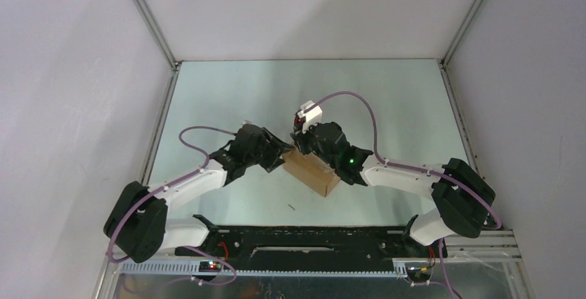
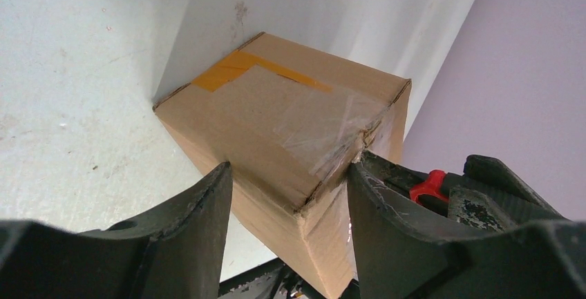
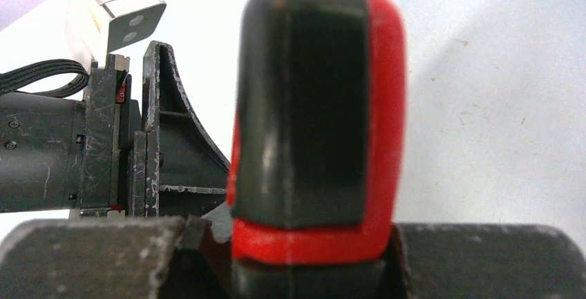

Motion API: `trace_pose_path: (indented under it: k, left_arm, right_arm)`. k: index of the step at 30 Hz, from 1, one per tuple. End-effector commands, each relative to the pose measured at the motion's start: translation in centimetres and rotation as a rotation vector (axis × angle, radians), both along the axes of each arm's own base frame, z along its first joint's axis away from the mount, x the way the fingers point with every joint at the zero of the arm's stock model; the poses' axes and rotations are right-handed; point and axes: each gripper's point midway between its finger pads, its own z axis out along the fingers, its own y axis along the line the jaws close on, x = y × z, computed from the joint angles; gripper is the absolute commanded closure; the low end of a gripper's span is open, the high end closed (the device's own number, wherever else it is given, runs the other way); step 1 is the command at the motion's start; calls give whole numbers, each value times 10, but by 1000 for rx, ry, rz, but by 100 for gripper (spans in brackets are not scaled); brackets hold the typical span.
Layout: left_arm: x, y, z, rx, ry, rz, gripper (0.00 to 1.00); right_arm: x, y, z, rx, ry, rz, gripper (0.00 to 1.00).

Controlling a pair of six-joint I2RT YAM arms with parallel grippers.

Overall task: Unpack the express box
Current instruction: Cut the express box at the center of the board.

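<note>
express box (image 1: pixel 314 171) lies on the table (image 1: pixel 228 92) near its middle, a little toward the arm bases, set askew between the two grippers. seen from the left wrist, it is plain brown cardboard with its flaps down. a strip of orange tape (image 2: pixel 231 70) crosses the far end of its top, and wrinkled clear tape (image 2: pixel 325 123) covers the near corner, where the edge looks frayed. left gripper (image 1: pixel 278 159) meets the box at its left end. its jaws stand fairly wide around that near corner, with a finger (image 2: pixel 200 202) pressed to the cardboard on each side, so it grips the box. right gripper (image 1: pixel 304 135) hangs over the box's far end, jaws narrow and clamped on a red-and-black utility knife (image 3: pixel 311 119), whose handle fills the right wrist view.
</note>
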Motion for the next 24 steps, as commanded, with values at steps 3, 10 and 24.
trace_pose_path:
  k: [3,10,24]
  left_arm:
    - [-14,39,-45,199,128,94,49]
    - [-15,39,-43,206,130,99,49]
    - [-13,41,-38,217,126,111,49]
  right_arm:
    - [2,5,73,111,-133,-21,100]
    - [-3,7,64,100,-127,-19,100]
    - [-19,-7,13,77,-79,-38,100]
